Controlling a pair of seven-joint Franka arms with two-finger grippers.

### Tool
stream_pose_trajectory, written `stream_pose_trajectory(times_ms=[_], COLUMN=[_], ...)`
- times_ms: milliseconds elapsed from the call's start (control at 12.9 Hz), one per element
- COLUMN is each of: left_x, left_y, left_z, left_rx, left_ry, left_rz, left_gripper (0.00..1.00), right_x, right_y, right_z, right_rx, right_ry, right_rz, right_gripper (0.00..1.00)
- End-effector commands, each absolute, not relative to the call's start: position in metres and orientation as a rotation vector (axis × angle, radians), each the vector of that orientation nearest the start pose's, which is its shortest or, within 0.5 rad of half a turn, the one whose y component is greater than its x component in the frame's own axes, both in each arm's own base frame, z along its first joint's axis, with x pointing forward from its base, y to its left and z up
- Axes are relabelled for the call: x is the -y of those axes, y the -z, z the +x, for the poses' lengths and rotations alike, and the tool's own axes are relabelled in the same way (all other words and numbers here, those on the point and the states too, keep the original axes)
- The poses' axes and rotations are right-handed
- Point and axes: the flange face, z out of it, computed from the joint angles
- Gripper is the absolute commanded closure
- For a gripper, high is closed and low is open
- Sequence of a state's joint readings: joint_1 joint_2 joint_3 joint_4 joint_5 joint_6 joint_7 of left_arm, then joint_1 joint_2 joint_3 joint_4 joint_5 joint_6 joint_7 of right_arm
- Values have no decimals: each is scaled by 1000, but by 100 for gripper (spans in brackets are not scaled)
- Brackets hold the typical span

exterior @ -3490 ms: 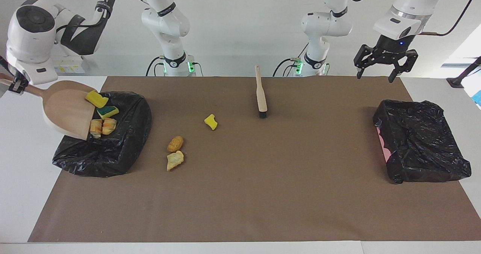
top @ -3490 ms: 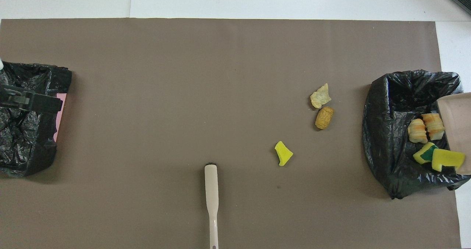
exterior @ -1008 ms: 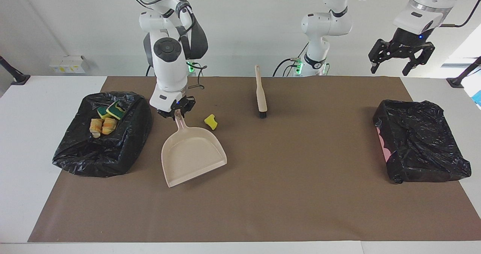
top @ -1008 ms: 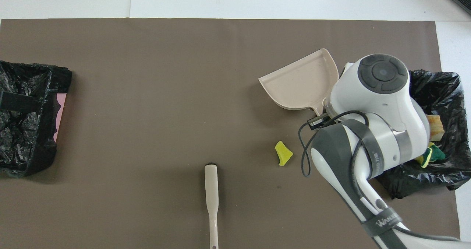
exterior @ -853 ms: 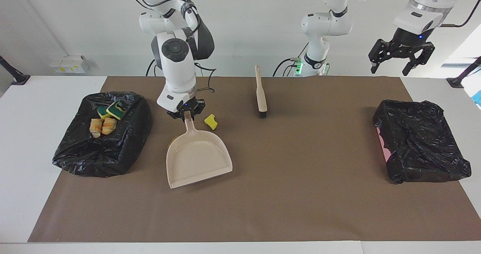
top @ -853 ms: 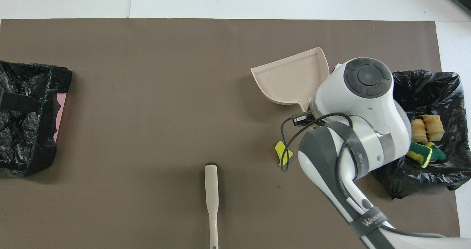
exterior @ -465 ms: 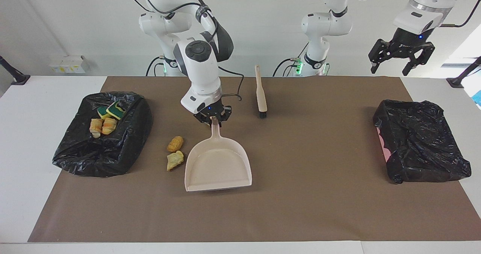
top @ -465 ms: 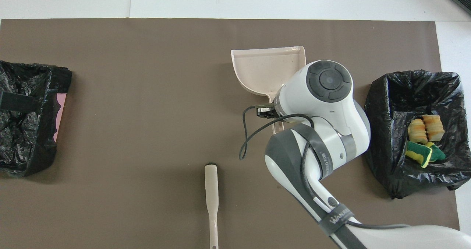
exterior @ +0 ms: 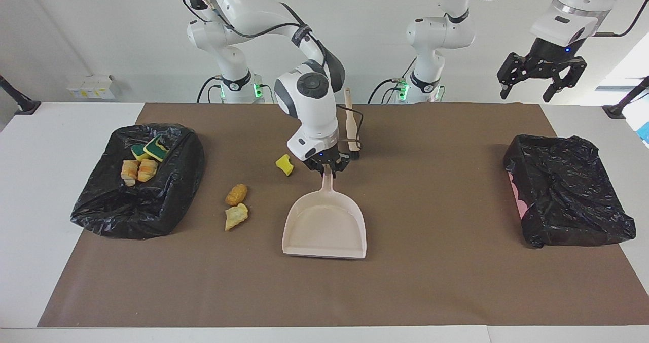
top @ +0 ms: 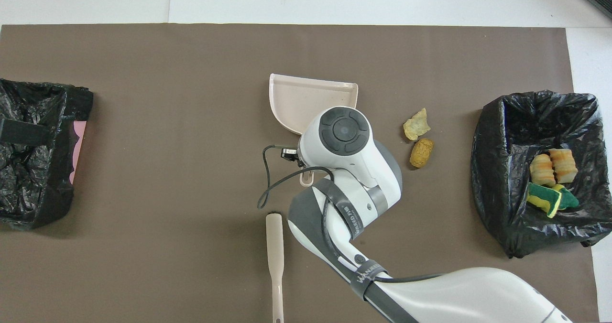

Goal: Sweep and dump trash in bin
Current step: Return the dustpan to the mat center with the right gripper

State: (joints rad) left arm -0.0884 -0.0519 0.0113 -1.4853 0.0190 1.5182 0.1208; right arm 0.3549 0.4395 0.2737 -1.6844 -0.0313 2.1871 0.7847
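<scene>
The right gripper (exterior: 328, 168), jaws clamped on the handle of the beige dustpan (exterior: 325, 225), holds the empty pan low over the brown mat (exterior: 431, 282). Three trash scraps lie on the mat toward the right arm's end from those jaws: a yellow sponge piece (exterior: 284, 164) close by, two tan lumps (exterior: 236, 205) nearer the bin (exterior: 139, 216), which holds four more. To do this well, the pan's lip should probably sit flat facing the scraps. The left gripper (exterior: 542, 79) waits, jaws spread, above the table edge; the brush (exterior: 351, 125) lies beside the right gripper.
</scene>
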Motion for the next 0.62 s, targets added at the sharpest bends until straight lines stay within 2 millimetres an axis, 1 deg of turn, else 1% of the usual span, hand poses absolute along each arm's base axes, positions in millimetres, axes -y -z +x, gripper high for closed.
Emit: stream_pose_trajectory(times_ms=[0,78,155,233,310,388,465,543], left_x=[36,36,36,36,36,36,36,36], left_y=[-693,-693,-693,-693,-693,-693,-693,-693], left_z=[529,529,529,529,529,529,529,529], left_rx=[-300,-300,-300,-300,-300,-300,-300,-300], left_ry=[123,123,121,123,123,125,123,121], left_rz=[-3094,-3094,-3094,-3094,-3094,-3094,-3094,-3094], left_gripper=[0,0,0,0,0,0,0,0], right_x=[-416,-414,-417,-417,-409,-410,-416,-416], right_y=[-335,-334,-337,-339,-342,-352,-363,-370], right_z=[578,580,579,580,584,580,572,566], right_rx=[-311,-298,-265,-249,-256,-224,-203,-197], right_ry=[51,61,99,124,122,122,124,105], right_rz=[-3019,-3038,-3046,-3051,-3051,-3056,-3058,-3075], right_gripper=[100,68,1,0,0,0,0,0])
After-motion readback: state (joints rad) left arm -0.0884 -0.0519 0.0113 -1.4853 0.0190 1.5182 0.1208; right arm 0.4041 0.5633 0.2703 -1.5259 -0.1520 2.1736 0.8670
